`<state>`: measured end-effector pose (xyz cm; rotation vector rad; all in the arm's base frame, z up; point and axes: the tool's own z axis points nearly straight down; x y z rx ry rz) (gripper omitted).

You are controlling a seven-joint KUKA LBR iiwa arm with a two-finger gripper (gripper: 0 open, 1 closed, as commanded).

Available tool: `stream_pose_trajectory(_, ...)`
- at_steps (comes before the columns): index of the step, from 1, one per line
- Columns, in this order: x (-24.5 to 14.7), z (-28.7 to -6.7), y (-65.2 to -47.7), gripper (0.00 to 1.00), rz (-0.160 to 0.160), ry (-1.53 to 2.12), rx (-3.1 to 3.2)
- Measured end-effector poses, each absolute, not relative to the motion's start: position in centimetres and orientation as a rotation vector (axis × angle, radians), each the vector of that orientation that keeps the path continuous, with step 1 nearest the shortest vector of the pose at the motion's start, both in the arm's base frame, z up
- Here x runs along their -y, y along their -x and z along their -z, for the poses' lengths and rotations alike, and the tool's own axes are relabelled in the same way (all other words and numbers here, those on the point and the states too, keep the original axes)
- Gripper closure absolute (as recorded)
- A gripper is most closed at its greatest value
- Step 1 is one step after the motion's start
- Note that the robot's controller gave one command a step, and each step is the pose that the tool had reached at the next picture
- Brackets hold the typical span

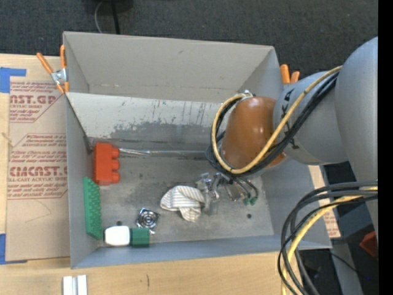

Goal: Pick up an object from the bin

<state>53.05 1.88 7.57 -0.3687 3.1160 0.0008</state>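
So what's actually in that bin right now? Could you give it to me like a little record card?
bin: grey metal
gripper: low over the floor, right of middle, at the cloth's right edge
cloth: white, striped, crumpled, mid-floor
left side: orange block; long green block in front of it, along the wall
front left: white piece beside a green piece; small shiny metal part just behind
held: cannot tell
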Motion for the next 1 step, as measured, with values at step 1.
stream_pose_trajectory(1, -1.88, -7.57, -53.05, 1.00, -0.001, 0.369, -3.116)
